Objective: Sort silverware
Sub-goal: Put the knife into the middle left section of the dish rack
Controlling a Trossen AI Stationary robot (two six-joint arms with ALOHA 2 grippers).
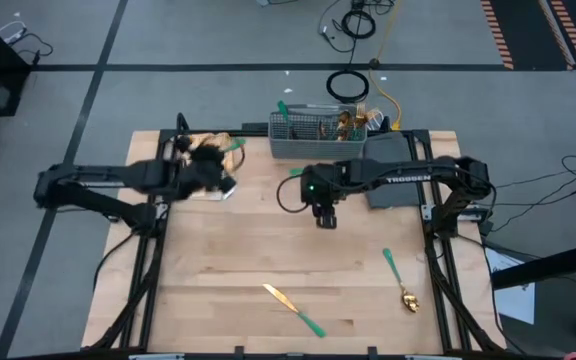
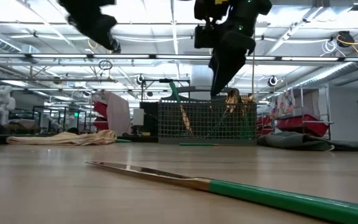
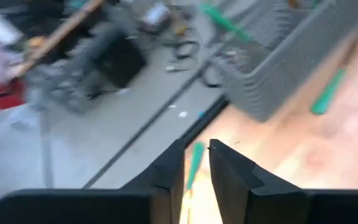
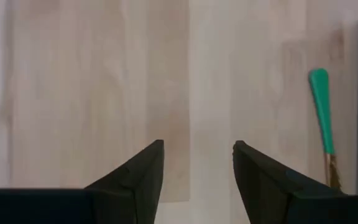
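Silverware with gold heads and teal handles is spread about. A knife (image 1: 293,308) and a spoon (image 1: 400,280) lie flat near the front edge. Several pieces stand in the grey basket (image 1: 308,135) at the far edge. My left gripper (image 3: 196,152) hovers at the far left by the tan cloth (image 1: 203,150), slightly open, and a teal handle (image 3: 194,165) shows in its gap. My right gripper (image 4: 197,155) hangs open over bare wood mid-table (image 1: 325,218). Another teal-handled piece (image 4: 321,106) lies off to its side. My left gripper: the gap between my fingers is wider than the teal handle (image 3: 193,171) that shows in it. The view is blurred, but neither finger touches that handle; it lies on the table below.
In the low view the knife (image 2: 197,180) lies across the foreground, with the basket (image 2: 207,121) behind it and the cloth (image 2: 61,138) at the left. A teal piece (image 3: 328,90) lies on the table beside the basket. Dark grey cloth (image 1: 398,165) sits under the right arm.
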